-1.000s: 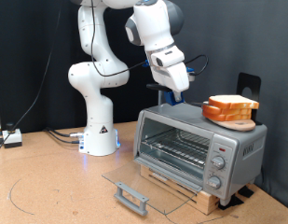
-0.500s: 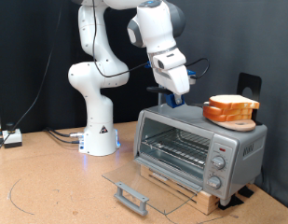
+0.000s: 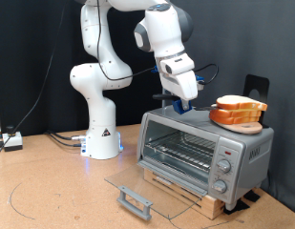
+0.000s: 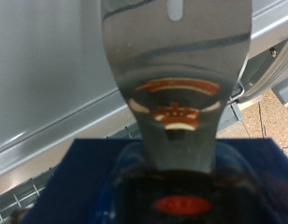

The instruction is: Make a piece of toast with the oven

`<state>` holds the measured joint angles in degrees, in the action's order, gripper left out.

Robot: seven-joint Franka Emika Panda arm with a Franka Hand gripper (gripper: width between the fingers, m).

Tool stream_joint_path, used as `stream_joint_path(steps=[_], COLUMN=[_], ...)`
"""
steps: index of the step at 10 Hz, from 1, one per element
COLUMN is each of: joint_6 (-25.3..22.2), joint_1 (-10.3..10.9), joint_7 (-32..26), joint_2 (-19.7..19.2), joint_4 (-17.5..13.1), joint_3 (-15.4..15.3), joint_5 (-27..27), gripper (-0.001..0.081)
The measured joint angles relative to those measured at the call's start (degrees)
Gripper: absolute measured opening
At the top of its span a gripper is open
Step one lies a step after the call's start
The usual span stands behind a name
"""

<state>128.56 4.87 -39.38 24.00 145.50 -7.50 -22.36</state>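
While the arm (image 3: 99,76) leans over from its base at the back of the bench, I see the gripper (image 3: 184,103) hanging just above the oven (image 3: 204,148), over the back part of its roof on the exterior view's left. A dark thing (image 3: 178,105) sits at the fingers, with a shiny metal blade (image 4: 176,75) running out from a black handle (image 4: 171,182) in the wrist view. It looks like a spatula clamped there, but I cannot tell how the fingers stand, since neither view shows them clearly.

The oven sits near the bench's front corner at the exterior view's right, on a wooden board (image 3: 200,196). Its glass door (image 3: 137,186) is dropped fully open, lying flat toward the bench's front edge, grey handle (image 3: 133,201) outermost. I can see the wire rack (image 3: 185,151) inside and 2 knobs (image 3: 223,163) on the end panel.

On the oven's roof, toward the exterior view's right, the bread slices (image 3: 237,110) rest on a small wooden plate (image 3: 244,125), close beside the gripper but apart from it. I cannot pick a single slice from that stack.
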Motion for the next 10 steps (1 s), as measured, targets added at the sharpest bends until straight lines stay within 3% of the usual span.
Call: stream_joint_path(steps=[10], joint_6=[2.0], joint_1=[0.0], joint_7=[-1.4], joint_2=[0.2], joint_4=[-0.1], joint_3=[-1.0], joint_5=[0.4], gripper=[0.0391])
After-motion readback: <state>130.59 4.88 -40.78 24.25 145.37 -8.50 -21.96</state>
